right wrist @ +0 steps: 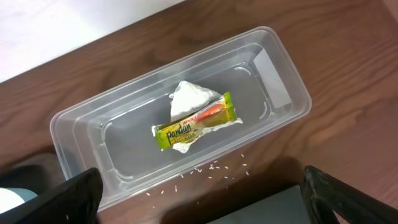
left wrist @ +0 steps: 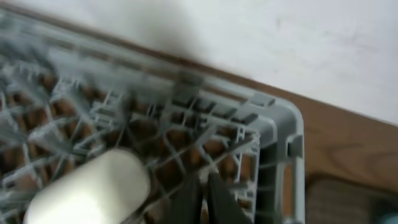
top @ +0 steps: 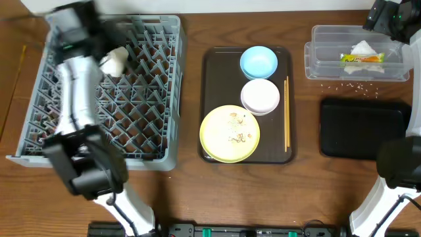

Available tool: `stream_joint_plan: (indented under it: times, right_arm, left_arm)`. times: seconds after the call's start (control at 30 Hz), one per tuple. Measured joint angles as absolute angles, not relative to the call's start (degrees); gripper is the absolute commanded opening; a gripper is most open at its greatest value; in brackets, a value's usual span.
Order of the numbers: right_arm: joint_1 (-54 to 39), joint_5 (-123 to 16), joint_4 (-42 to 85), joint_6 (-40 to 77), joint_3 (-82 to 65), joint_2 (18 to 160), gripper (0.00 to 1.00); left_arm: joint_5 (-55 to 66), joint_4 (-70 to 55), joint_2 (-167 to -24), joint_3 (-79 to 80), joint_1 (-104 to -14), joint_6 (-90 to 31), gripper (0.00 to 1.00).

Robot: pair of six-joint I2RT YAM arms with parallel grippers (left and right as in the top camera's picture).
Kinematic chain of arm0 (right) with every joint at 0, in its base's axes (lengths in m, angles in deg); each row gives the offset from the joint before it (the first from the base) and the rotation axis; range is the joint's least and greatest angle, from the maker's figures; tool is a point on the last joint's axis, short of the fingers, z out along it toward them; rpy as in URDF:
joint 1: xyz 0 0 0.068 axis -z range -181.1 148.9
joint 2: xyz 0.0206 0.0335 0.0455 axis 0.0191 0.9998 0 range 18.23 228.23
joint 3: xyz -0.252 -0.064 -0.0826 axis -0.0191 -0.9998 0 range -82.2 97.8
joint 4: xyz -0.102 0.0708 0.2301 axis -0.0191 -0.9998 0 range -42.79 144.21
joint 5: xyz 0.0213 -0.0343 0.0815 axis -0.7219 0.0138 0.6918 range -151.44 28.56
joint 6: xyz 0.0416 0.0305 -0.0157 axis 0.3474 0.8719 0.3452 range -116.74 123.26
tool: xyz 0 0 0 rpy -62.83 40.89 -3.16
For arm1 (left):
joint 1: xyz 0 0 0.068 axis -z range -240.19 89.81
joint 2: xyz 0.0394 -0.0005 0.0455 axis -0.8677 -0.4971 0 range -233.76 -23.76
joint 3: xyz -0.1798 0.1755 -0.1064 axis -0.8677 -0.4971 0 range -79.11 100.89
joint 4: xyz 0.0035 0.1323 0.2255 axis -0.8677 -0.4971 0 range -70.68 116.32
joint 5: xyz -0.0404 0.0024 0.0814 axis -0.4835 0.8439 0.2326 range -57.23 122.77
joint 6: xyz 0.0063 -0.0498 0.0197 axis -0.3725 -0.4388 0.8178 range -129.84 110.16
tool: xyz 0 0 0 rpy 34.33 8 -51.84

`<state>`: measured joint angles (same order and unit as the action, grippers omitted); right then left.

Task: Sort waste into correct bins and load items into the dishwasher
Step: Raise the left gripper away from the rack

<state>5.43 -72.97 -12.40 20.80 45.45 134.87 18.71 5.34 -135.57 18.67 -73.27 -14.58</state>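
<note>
The white cup (left wrist: 93, 186) lies among the pegs of the square grey plastic dish rack (left wrist: 273, 124), partly cut off at the frame edge. Just beside it the blurred left pincer (left wrist: 202, 193) seems pressed together. The right pincer (right wrist: 200, 180) hovers spread wide over the clear plastic rectangular tub (right wrist: 74, 124) on the table (right wrist: 348, 74).

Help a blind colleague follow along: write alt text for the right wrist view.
A clear tub on a wooden table holds a crumpled white napkin with a green-and-yellow snack wrapper lying across it. Crumbs dot the table beside the tub, and the fingers of the right gripper sit wide apart at the bottom corners.
</note>
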Motion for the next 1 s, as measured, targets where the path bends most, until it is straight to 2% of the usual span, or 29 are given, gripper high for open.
stream_joint_plan:
  times: [0.17, 0.43, 0.63, 1.0]
  right_arm:
    - [5.4, -73.0, -12.4, 20.8, 45.5, 134.9, 0.99]
    - [5.4, -73.0, -12.4, 20.8, 45.5, 134.9, 0.99]
    - [5.4, -73.0, -12.4, 20.8, 45.5, 134.9, 0.99]
    - [5.4, -73.0, -12.4, 20.8, 45.5, 134.9, 0.99]
  left_arm:
    - [33.5, 10.3, -139.5, 18.7, -66.6, -9.7, 0.08]
    - [46.9, 13.2, -144.5, 18.7, -67.0, -4.6, 0.07]
    - [49.7, 12.1, -144.9, 18.7, -68.5, -3.5, 0.08]
    - [44.6, 8.1, -144.9, 18.7, -69.1, -2.2, 0.08]
